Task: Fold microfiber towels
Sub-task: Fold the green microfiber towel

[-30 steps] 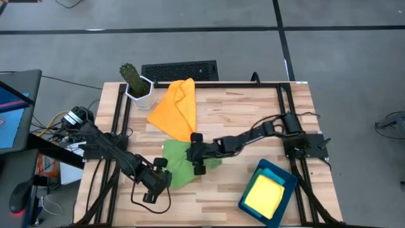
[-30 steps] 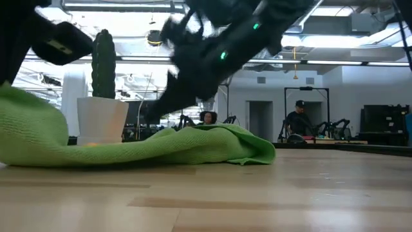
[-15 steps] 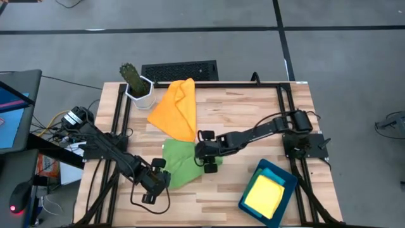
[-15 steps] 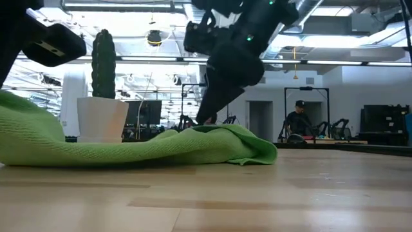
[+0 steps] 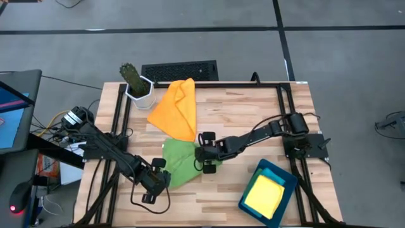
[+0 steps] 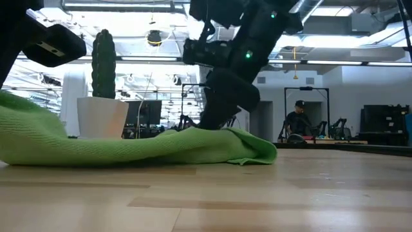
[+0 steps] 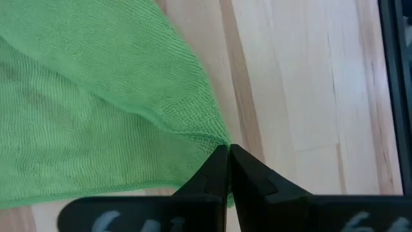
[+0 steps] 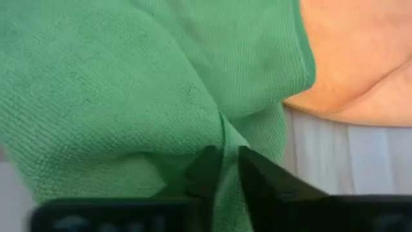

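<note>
Green towel (image 5: 180, 161), just below orange towel (image 5: 177, 107): right gripper (image 5: 207, 159) newly lowered, jaws narrowed onto 1 raised fold; left gripper (image 5: 155, 180) clamped on corner; fold ready to begin.

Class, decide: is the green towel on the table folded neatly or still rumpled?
Rumpled. The green towel lies bunched and uneven, with the left gripper pinching one corner and the right gripper closing on a raised ridge.

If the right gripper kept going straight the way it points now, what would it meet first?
The right gripper already has its jaws closing on a ridge of the green towel. Straight ahead lies more green towel, then probably the table top, though depth is unclear.
</note>
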You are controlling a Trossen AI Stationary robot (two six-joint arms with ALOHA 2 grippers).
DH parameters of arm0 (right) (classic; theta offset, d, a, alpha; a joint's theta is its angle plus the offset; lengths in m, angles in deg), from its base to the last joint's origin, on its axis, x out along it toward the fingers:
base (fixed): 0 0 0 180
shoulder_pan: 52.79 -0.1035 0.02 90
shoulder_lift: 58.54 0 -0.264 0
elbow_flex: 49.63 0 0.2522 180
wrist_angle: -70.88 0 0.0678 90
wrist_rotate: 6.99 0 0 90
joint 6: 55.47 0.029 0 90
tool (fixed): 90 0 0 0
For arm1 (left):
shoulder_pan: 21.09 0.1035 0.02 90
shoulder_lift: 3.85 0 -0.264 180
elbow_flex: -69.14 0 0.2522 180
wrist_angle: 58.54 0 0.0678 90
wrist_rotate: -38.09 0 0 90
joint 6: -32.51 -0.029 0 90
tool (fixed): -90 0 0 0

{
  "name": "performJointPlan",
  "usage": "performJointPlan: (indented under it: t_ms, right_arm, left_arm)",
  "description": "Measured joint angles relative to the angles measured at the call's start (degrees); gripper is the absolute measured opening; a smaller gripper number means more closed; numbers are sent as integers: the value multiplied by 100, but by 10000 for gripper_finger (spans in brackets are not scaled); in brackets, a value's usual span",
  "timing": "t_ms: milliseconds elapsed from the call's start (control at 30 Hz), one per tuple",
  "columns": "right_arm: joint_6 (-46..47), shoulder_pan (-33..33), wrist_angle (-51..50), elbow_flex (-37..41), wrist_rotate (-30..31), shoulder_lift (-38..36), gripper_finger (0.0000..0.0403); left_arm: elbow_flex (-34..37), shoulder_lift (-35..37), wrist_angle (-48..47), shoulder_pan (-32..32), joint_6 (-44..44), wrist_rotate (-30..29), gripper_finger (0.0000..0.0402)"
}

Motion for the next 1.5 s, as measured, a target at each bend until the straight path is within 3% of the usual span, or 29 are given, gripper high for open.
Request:
performJointPlan:
  t_ms: [133,333,433,533,700,800,867,933,1033,1200,1300,1400,1500]
  right_arm:
    - [-81,-13,-160,-38,100,-62,15]
    - [-178,-90,-301,-52,969,-362,9]
    - [-300,-118,-521,-52,1397,-816,10]
    - [-420,-110,-835,-52,2046,-1387,8]
    - [-452,-102,-1323,-57,3318,-2285,7]
    - [-346,-158,-1577,-56,3856,-2659,5]
    - [-167,-280,-1757,-17,3962,-2837,4]
    - [-2,-476,-1788,153,3960,-2943,6]
    - [495,-858,-1791,668,3742,-2963,11]
    - [1380,-1605,-666,1891,3268,-2599,18]
    - [1496,-2076,642,2381,2984,-2201,24]
    - [1590,-2408,1479,2551,2915,-1705,36]
    - [1997,-2550,1608,2456,2883,-1362,59]
  left_arm:
    - [0,0,-45,3,-142,-35,0]
    - [-1,15,-101,111,-438,-184,0]
    - [-156,55,-682,246,-744,-505,0]
    - [-590,120,-1824,452,-1115,-1486,0]
    - [-1544,446,-3665,842,-1580,-3661,0]
    - [-2207,704,-4702,1003,-1263,-4864,0]
    - [-2611,902,-5107,1021,-741,-5245,0]
    - [-2827,1119,-5177,963,-322,-5243,0]
    - [-2674,1456,-4833,683,92,-4690,0]
    - [-1555,1677,-3729,83,698,-3536,0]
    - [-662,1581,-2545,-279,926,-3044,0]
    - [114,1327,-1239,-520,950,-2571,0]
    - [550,1018,-571,-726,1295,-2403,0]
